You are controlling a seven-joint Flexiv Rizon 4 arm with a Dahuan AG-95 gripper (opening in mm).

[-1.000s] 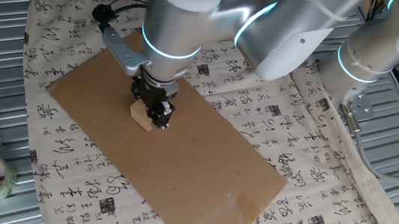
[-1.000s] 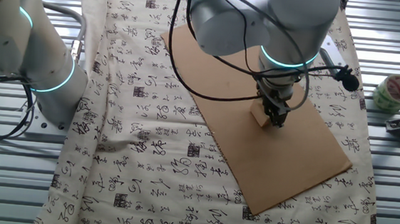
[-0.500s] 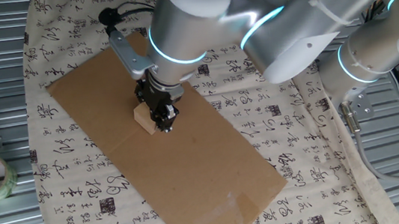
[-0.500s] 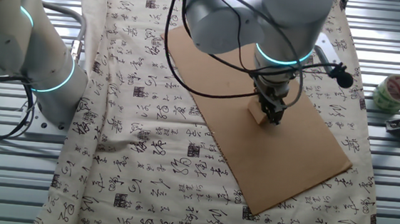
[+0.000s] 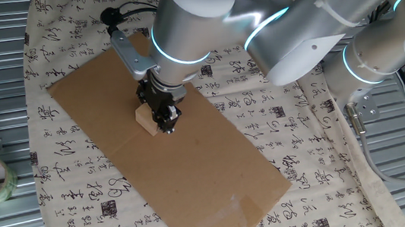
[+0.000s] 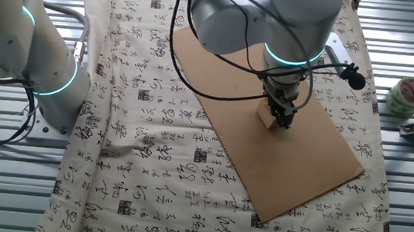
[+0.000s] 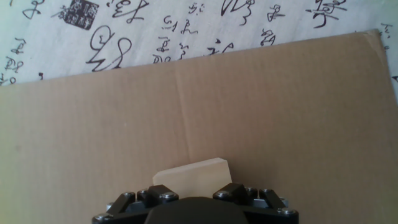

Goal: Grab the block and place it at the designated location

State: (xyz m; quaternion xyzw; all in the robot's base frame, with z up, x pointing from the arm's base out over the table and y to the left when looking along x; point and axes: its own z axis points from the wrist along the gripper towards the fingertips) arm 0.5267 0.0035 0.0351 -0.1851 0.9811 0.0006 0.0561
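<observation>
One wooden block [image 5: 144,119] sits low on the brown cardboard sheet [image 5: 217,173], and the hand [image 5: 163,120] is down around it, fingers pinching its sides, probably so it can be set down exactly. No black dot is visible; it may be hidden under the block.

Bright, even light fills all three views. Glare streaks the silver arm casing [image 5: 198,7] in one fixed view. The cardboard sheet [image 7: 199,112] is sharp in the hand view; the white cloth [image 7: 186,22] looks washed out.
</observation>
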